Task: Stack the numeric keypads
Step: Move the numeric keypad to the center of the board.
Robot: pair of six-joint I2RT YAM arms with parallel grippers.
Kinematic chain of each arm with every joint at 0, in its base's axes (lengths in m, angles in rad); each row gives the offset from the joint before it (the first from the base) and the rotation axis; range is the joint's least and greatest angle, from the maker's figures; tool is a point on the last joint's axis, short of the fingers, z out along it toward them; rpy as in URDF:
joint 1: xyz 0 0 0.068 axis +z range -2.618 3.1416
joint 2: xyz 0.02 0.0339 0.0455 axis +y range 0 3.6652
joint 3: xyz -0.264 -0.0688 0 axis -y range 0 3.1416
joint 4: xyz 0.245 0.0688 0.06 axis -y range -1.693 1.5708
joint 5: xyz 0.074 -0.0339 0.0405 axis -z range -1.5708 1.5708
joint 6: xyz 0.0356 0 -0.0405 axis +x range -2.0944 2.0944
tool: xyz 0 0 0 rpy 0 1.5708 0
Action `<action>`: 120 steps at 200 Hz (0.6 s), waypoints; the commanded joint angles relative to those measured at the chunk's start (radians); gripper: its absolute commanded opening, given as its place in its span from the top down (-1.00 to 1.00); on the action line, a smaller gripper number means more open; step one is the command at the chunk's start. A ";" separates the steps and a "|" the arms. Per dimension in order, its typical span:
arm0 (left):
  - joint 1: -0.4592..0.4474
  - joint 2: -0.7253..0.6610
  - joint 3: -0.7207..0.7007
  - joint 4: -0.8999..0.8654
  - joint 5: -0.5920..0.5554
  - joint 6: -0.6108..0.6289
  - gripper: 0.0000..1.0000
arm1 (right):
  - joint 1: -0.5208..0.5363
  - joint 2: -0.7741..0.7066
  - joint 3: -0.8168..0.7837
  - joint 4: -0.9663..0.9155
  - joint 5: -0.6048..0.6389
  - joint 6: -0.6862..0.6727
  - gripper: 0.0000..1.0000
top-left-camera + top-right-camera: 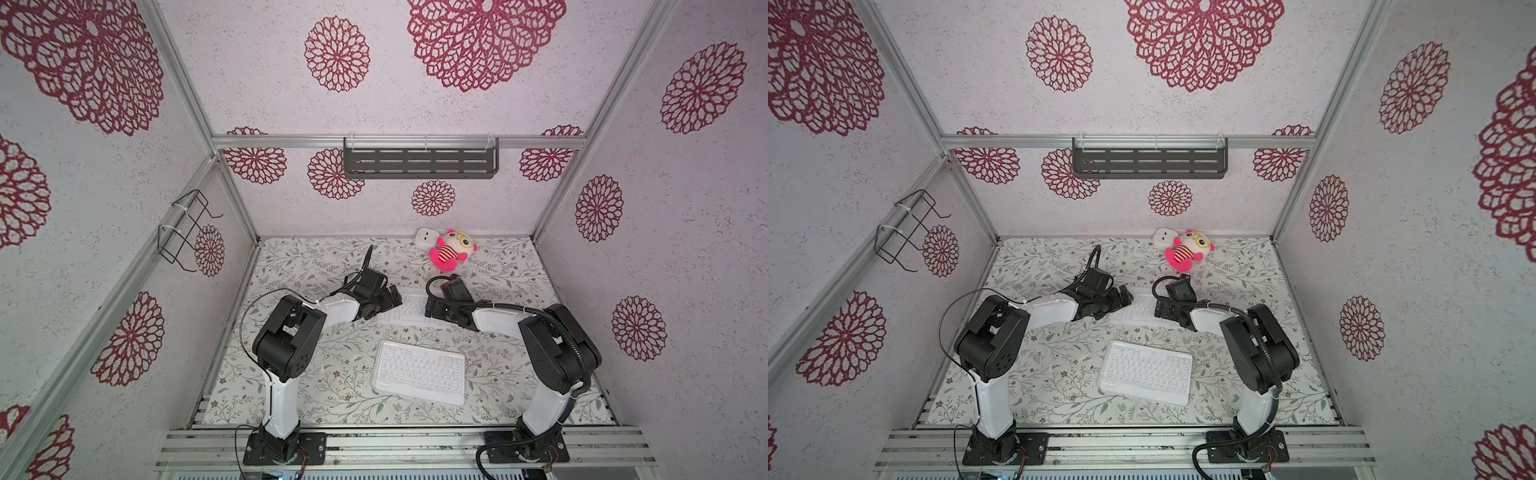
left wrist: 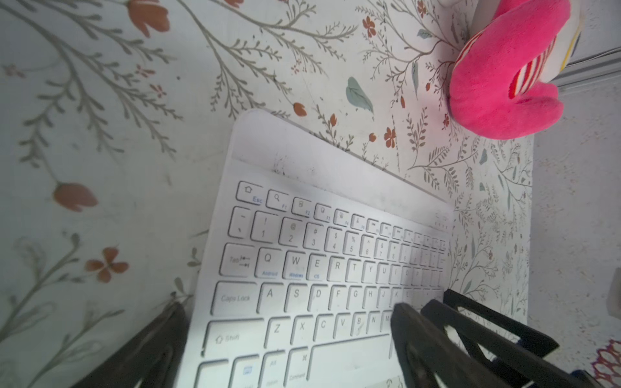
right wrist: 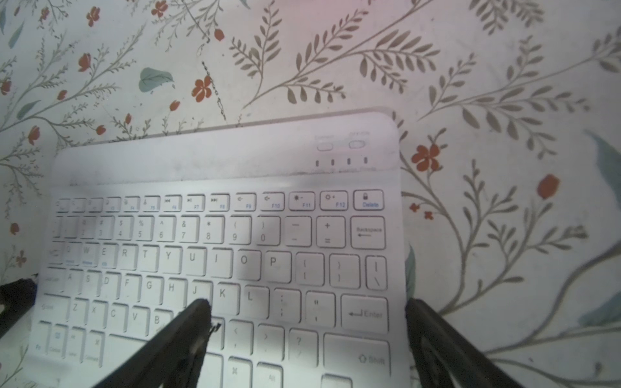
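Two white numeric keypads show. One keypad (image 1: 419,372) (image 1: 1147,372) lies flat near the table's front middle, away from both arms. The other keypad (image 1: 409,308) (image 1: 1139,309) (image 2: 322,255) (image 3: 218,235) lies further back between the arms, with a second thin edge showing under its far side. My left gripper (image 1: 388,297) (image 1: 1121,297) (image 2: 289,319) is open over its left end, one finger beyond the short edge and one above the keys. My right gripper (image 1: 432,309) (image 1: 1160,309) (image 3: 307,309) is open over its right end in the same way. Neither holds anything.
A pink plush toy (image 1: 451,249) (image 2: 504,84) and a small white rounded cube (image 1: 426,237) sit by the back wall, just behind the far keypad. A dark slotted shelf (image 1: 419,160) hangs on the back wall. A wire rack (image 1: 187,232) hangs on the left wall.
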 commanded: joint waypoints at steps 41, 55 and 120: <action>-0.041 0.090 0.151 -0.357 -0.079 0.137 -0.95 | -0.007 -0.089 0.024 -0.104 0.021 -0.005 -0.89; -0.041 0.118 0.182 -0.389 -0.083 0.157 -0.95 | -0.008 -0.076 0.038 -0.122 0.020 -0.005 -0.89; -0.050 0.154 0.232 -0.460 -0.091 0.177 -0.95 | -0.009 -0.011 0.088 -0.219 0.032 0.018 -0.91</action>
